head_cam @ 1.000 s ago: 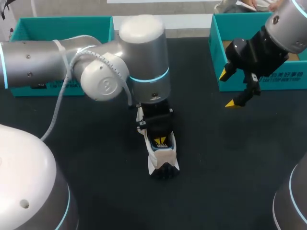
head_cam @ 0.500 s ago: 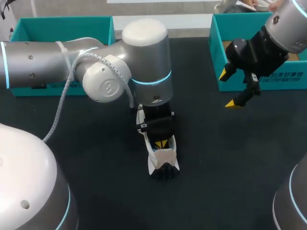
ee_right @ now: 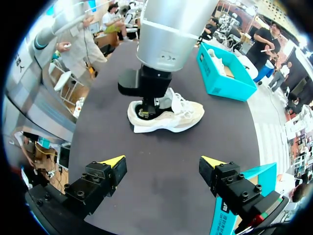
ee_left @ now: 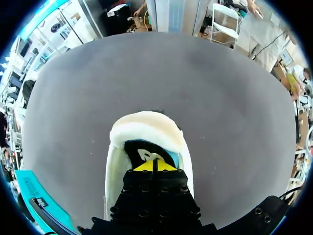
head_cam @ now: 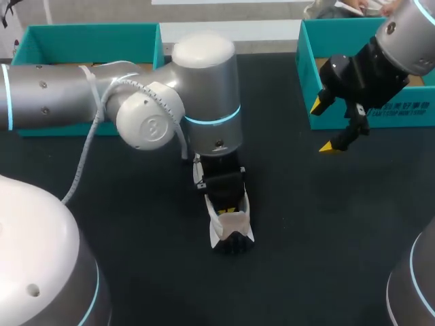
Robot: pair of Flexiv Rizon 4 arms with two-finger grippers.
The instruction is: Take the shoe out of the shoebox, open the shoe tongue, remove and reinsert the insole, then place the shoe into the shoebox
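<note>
A white and beige shoe (head_cam: 232, 231) lies on the dark table, heel toward the front edge. My left gripper (head_cam: 229, 210) points down into its opening, yellow tips pressed together and shut. In the left wrist view the gripper (ee_left: 153, 166) sits just above the dark insole (ee_left: 139, 152), inside the padded heel collar (ee_left: 146, 125). I cannot tell whether the insole is pinched. My right gripper (head_cam: 325, 126) hangs open in the air by the right teal shoebox (head_cam: 311, 81), well apart from the shoe (ee_right: 181, 117).
A second teal shoebox (head_cam: 88, 34) stands at the back left behind my left arm. In the right wrist view that box (ee_right: 222, 73) has another shoe inside. Bare dark tabletop (head_cam: 326, 217) surrounds the shoe.
My left arm has shifted slightly, and its tips have sunk a little deeper into the shoe, toward the heel. The right arm has not moved.
</note>
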